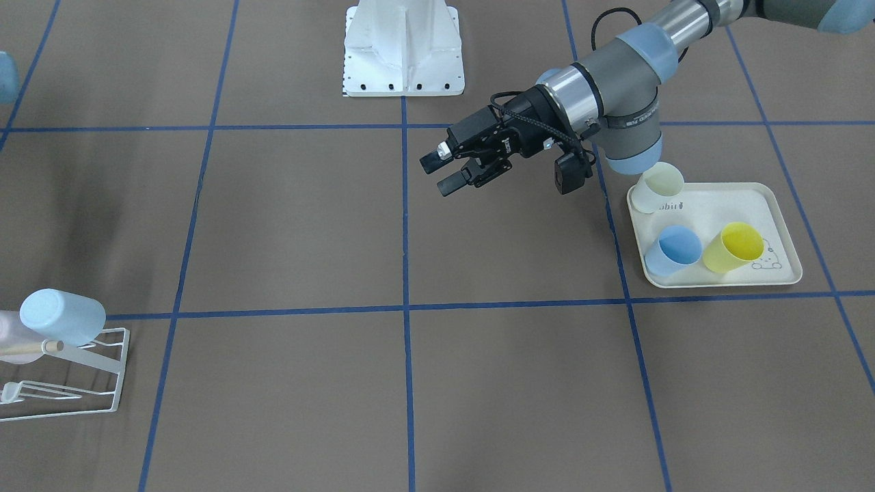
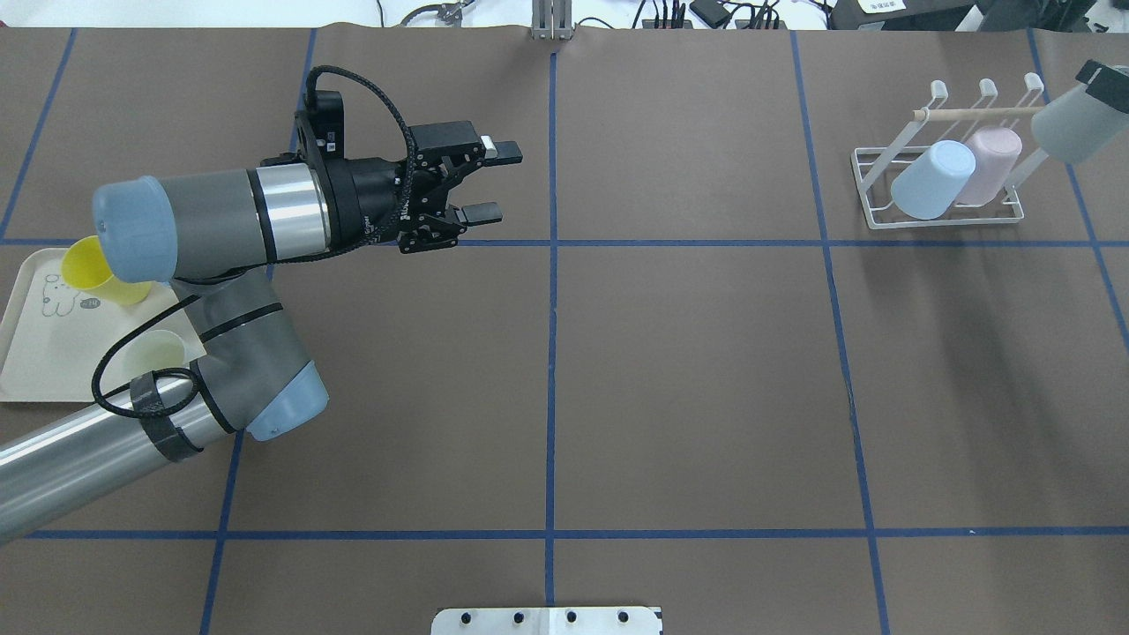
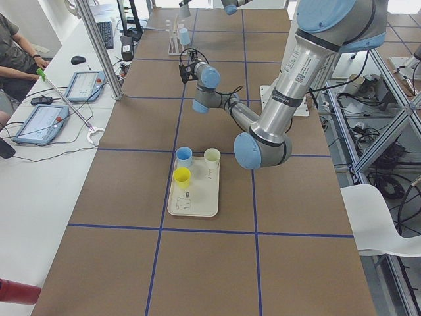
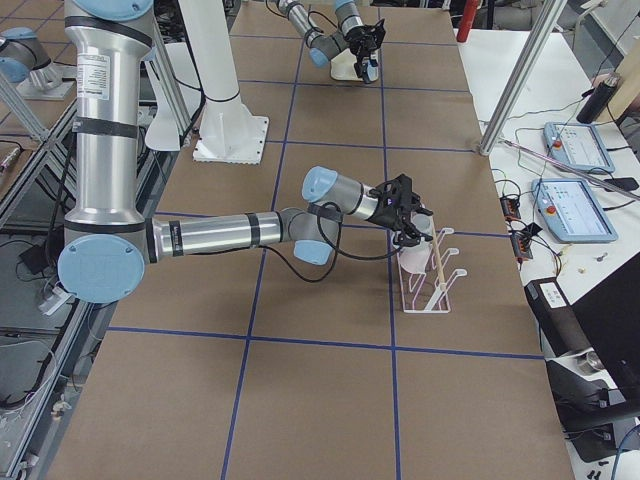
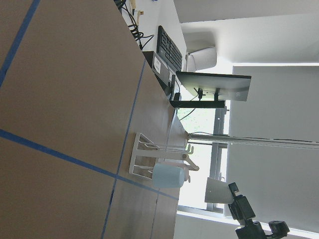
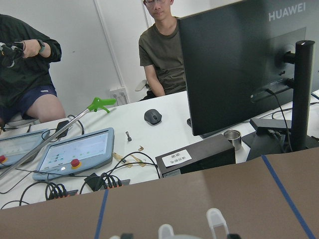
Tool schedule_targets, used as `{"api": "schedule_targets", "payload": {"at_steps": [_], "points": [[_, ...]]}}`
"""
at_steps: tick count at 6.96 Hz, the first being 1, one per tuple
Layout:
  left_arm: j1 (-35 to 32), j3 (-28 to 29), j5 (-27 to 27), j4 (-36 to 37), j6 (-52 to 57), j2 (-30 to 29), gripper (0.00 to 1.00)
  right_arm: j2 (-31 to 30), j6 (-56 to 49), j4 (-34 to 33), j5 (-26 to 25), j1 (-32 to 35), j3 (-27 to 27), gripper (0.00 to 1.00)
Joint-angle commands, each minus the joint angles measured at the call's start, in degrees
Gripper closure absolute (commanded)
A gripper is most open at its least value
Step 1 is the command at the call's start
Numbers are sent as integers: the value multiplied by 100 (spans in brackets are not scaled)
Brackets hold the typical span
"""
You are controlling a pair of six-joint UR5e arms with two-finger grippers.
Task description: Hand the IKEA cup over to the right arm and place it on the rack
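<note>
My right gripper [image 2: 1098,85] is at the far right, shut on a pale grey-white IKEA cup [image 2: 1069,126]. It holds the cup tilted at the right end of the small white wire rack [image 2: 935,214]. A light blue cup [image 2: 932,179] and a pink cup [image 2: 992,165] hang on the rack under its wooden dowel [image 2: 970,112]. The left wrist view shows the held cup [image 5: 218,191] beside the rack [image 5: 142,159]. My left gripper [image 2: 494,183] is open and empty above the table, left of centre, far from the rack.
A cream rabbit-print tray [image 1: 779,205] on my left side holds a cream cup [image 1: 657,188], a blue cup [image 1: 675,249] and a yellow cup [image 1: 733,247]. The white robot base [image 1: 403,48] stands at the table's edge. Operators sit behind the far side.
</note>
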Motion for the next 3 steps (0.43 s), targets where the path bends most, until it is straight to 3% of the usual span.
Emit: {"api": "schedule_targets", "payload": {"at_steps": [1, 3], "points": [[14, -3, 7, 0, 0, 0, 9, 180, -220, 11, 460, 266, -425, 100], [14, -3, 7, 0, 0, 0, 9, 189, -220, 11, 479, 267, -487, 100]]}}
